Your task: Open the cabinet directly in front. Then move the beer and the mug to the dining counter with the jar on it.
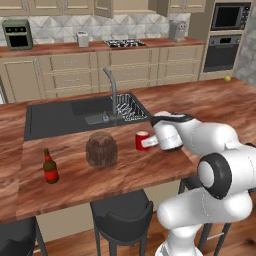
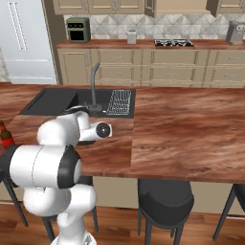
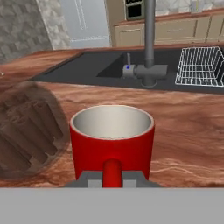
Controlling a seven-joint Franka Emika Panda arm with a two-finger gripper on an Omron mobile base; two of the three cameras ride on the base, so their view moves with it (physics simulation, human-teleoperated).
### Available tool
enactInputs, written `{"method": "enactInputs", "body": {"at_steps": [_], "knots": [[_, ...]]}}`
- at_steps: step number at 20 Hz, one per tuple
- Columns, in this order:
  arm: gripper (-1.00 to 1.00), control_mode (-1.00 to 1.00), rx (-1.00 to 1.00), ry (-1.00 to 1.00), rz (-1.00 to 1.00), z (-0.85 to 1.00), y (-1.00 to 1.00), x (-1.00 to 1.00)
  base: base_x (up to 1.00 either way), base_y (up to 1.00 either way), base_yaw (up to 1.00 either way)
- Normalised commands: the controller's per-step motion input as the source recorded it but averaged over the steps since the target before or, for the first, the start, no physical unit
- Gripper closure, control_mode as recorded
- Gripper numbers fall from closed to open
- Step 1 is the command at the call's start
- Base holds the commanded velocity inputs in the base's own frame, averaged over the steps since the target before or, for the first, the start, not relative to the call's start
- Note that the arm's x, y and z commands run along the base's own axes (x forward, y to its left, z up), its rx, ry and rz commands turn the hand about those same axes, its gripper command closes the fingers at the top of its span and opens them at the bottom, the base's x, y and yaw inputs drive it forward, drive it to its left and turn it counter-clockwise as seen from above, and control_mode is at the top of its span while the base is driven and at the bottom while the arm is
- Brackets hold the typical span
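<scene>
The red mug [image 3: 112, 140] fills the middle of the hand view, pale inside showing. My gripper [image 3: 112, 178] is shut on its side handle. From the left base view the mug [image 1: 142, 141] is upright at counter height on the dining counter [image 1: 75, 185], with the gripper [image 1: 149, 143] to its right. Whether it rests on the wood or hangs just above it, I cannot tell. The ribbed brown jar [image 1: 101, 149] stands just left of the mug, a small gap between them. The beer [image 1: 50, 167] stands upright farther left. At the top edge a wall cabinet door [image 1: 103, 7] appears swung open.
A dark inset sink [image 1: 65, 117] with a curved tap [image 1: 112, 90] and a wire rack [image 3: 201, 65] lies behind the mug. Black stools [image 1: 122, 215] stand under the counter's near edge. A wood worktop with a hob [image 1: 125, 43] lines the far wall.
</scene>
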Motion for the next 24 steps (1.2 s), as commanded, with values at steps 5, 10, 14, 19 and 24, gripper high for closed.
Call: {"method": "enactInputs", "body": {"at_steps": [5,10,14,19,24], "knots": [[1.00,-1.00,-0.11,-0.06,0.05,-0.41,0.01,0.08,0.00,0.00,0.00],[1.00,-1.00,-0.02,-0.01,0.00,-0.14,0.00,0.00,0.00,0.00,0.00],[1.00,-1.00,0.00,0.00,0.00,-0.11,0.00,0.07,0.00,0.00,0.00],[1.00,-1.00,-0.02,0.00,0.00,-0.19,0.01,0.24,0.00,0.00,0.00],[1.00,-1.00,0.00,-0.02,0.00,-0.19,0.03,0.41,0.00,0.00,0.00]]}}
